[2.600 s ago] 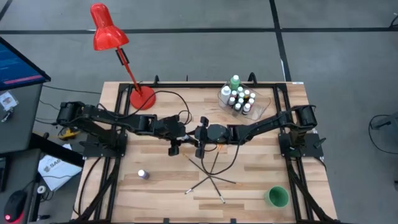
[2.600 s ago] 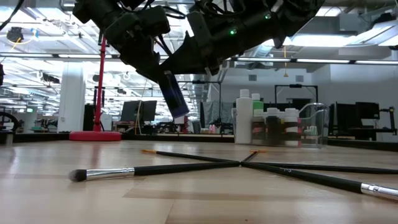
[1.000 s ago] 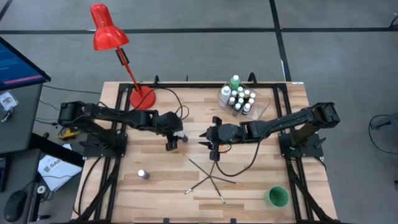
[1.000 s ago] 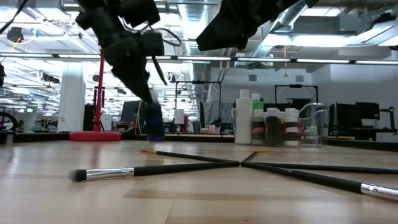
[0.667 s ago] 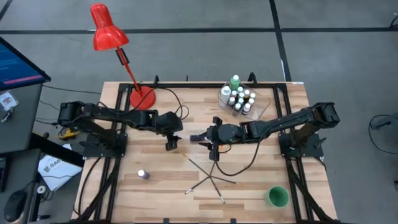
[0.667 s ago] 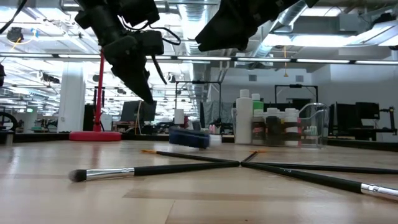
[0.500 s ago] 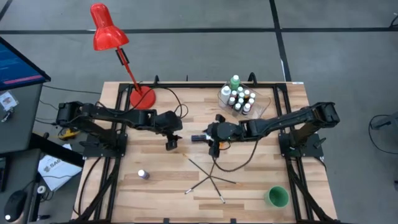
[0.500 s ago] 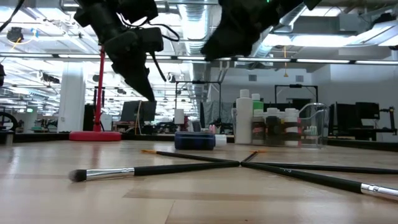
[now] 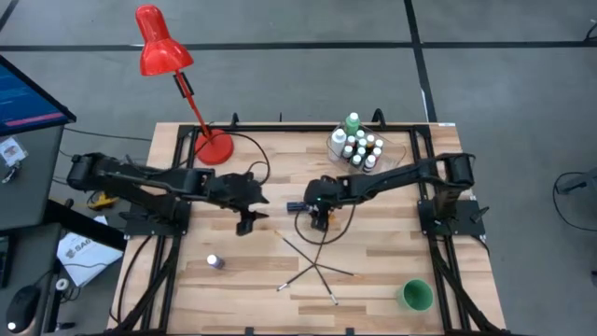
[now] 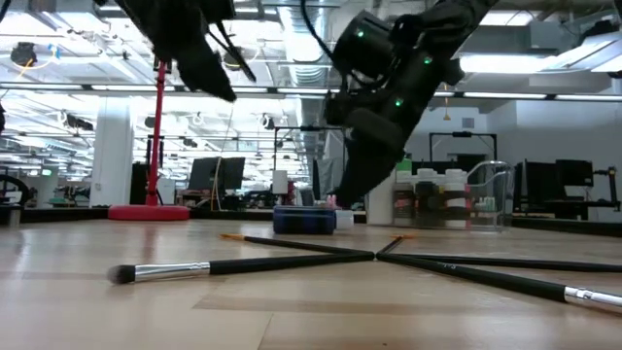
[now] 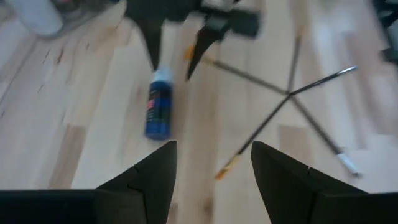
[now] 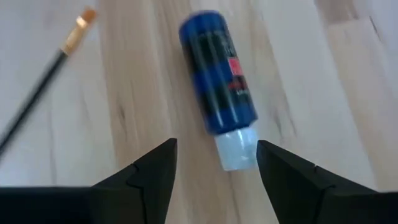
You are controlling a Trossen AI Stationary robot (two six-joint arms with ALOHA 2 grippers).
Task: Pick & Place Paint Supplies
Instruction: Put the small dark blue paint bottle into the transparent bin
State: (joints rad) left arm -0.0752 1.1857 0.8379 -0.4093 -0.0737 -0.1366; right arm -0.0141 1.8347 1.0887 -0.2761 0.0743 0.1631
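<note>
High view: the right end effector (image 9: 318, 213) hangs over a blue paint bottle (image 9: 297, 206) lying on its side near the bench (image 9: 242, 280) centre; the left end effector (image 9: 246, 221) waits just left of it. The clear tub (image 9: 393, 161) of bottles sits toward the far right edge.

Low view: the bottle (image 10: 303, 220) lies flat behind the crossed paintbrushes (image 10: 321, 257).

Left wrist view: its end effector (image 11: 211, 177) gapes wide, empty.

Right wrist view: its end effector (image 12: 214, 173) is spread wide, straddling the bottle (image 12: 219, 89) from above, not gripping. The pick-up seems in hand; next, likely descend, close across the body, carry to the tub.
</note>
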